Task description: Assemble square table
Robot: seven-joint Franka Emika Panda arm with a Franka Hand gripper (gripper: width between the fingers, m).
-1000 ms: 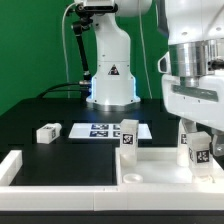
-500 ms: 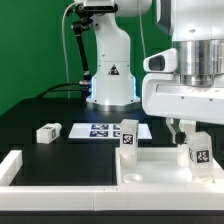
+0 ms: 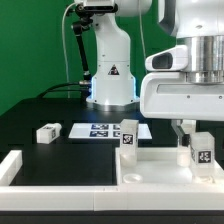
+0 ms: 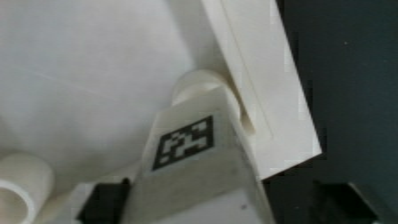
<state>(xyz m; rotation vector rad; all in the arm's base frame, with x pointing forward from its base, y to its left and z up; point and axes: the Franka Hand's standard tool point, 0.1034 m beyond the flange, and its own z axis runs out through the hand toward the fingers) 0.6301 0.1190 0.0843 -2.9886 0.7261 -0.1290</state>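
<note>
One leg (image 3: 200, 154) is stood upright in a corner socket of the square tabletop (image 3: 160, 168), against its raised rim. The gripper (image 3: 197, 132) is held spread around this leg, with a gap seen beside one finger. A second leg (image 3: 127, 137) is stood at another tabletop corner. A third leg (image 3: 47, 132) is laid on the counter (image 3: 40, 108), well apart from the tabletop.

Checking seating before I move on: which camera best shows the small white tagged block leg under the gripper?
The wrist view: the small white tagged block leg shows large in the lower middle of the picture, close against the white plastic square tabletop's raised rim. The exterior view shows the leg only small, upright, on the exterior view's right.
</note>
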